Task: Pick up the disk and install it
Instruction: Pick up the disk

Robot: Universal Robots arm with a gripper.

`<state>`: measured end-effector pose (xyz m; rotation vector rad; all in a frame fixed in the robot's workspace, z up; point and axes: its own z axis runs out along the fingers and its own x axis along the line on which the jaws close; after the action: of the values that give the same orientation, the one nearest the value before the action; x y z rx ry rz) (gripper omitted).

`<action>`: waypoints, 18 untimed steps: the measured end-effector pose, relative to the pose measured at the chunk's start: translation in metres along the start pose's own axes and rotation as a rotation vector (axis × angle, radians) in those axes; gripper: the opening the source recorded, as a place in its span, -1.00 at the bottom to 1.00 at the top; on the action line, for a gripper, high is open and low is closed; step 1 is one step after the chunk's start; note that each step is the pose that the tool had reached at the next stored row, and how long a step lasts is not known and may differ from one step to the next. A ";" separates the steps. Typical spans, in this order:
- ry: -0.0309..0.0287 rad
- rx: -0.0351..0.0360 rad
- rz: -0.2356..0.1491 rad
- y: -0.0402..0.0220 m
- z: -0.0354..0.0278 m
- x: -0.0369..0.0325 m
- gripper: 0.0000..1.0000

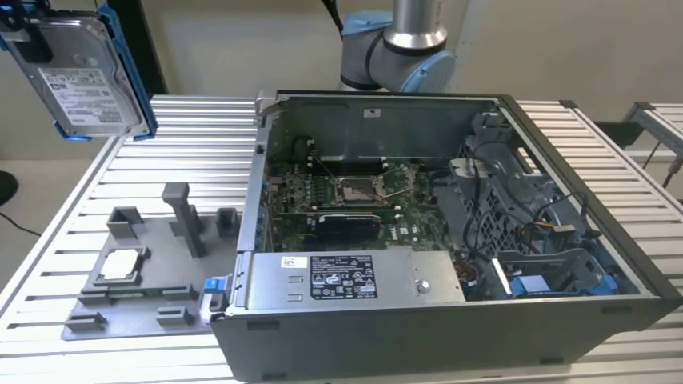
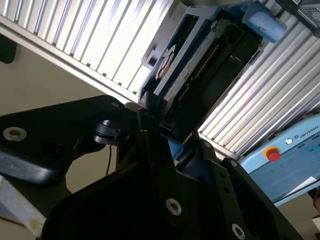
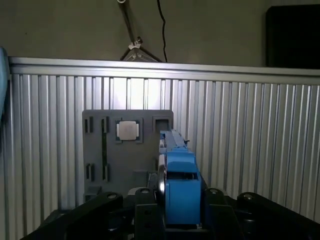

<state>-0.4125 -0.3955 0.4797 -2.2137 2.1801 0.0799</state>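
Note:
The disk [image 1: 85, 80], a silver hard drive with a white label in a bright blue carrier, hangs high above the slatted table at the exterior view's left. My gripper [image 1: 32, 44] is shut on its upper end there. In the first wrist view the blue carrier edge of the disk [image 3: 180, 180] stands between my black fingers [image 3: 145, 197], with the gripper [image 3: 181, 200] clamped on it. The second wrist view shows the disk [image 2: 200, 65] edge-on, reaching away from the gripper [image 2: 165, 135].
An open computer case [image 1: 577, 312] lies on the table, with a grey power supply box [image 1: 353, 276] and a blue drive bay [image 1: 533, 284] inside. A grey fixture plate [image 1: 160, 248] holding a small silver chip [image 1: 117, 266] lies beside the case. The arm's base [image 1: 401, 48] stands behind.

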 end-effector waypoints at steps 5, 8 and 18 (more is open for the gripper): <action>0.0000 0.0000 0.000 0.0001 -0.0094 -0.0006 -1.00; 0.0000 0.0000 0.000 0.0001 -0.0096 -0.0006 -1.00; 0.0000 0.0000 0.000 -0.0054 -0.0098 -0.0005 -1.00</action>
<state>-0.4070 -0.3955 0.4895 -2.2137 2.1801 0.0799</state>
